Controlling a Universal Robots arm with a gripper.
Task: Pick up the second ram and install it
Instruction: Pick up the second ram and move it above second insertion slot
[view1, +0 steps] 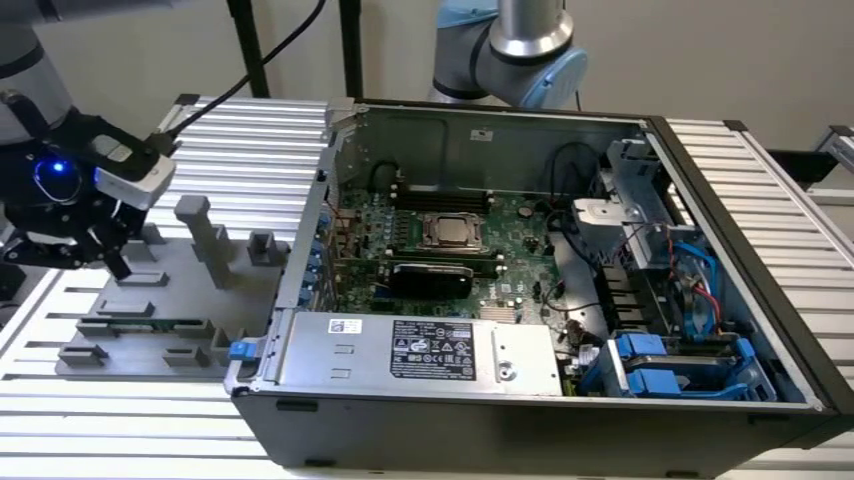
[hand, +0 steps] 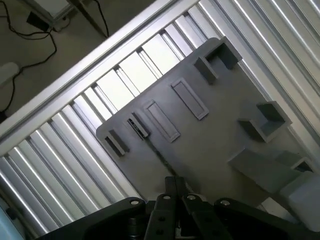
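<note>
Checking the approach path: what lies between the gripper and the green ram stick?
In the exterior view, just the gray fixture plate, with one low raised block of it, lies between the gripper and the second ram.

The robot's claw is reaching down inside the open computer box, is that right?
Not quite. The exterior view shows the gripper outside the open computer case. It is reaching down over the gray holder tray, which sits beside the case on the exterior view's left.
</note>
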